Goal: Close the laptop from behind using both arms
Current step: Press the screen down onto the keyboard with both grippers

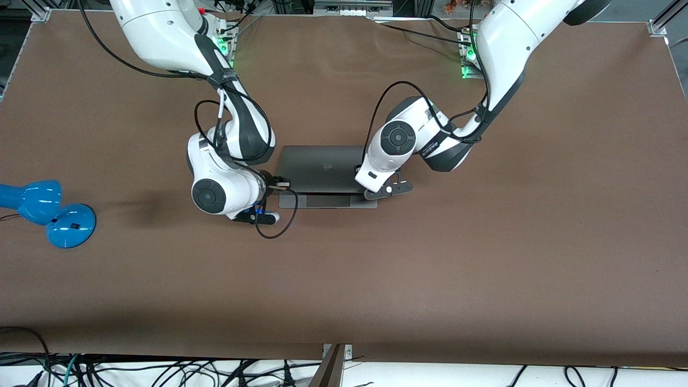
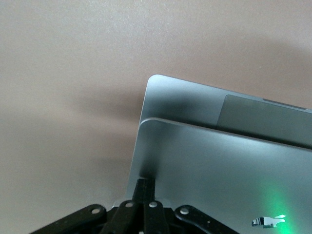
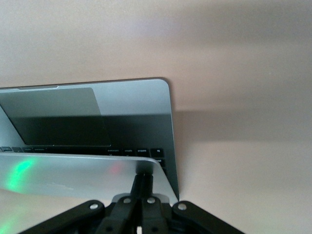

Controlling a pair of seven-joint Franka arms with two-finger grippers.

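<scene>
My fingers are matt black, hard-looking like plastic or coated metal, with small bright screw heads at the linkages. The laptop under them is smooth brushed grey metal with a soft satin sheen; its lid catches a faint green glow and its logo is shinier. The trackpad looks like smooth, slightly glossy glass, darker than the palm rest. The table wears a brown matt covering, cloth or felt-like, with faint creases. My arms are glossy white plastic shells with matt black bands. The lamp is shiny blue plastic.
</scene>
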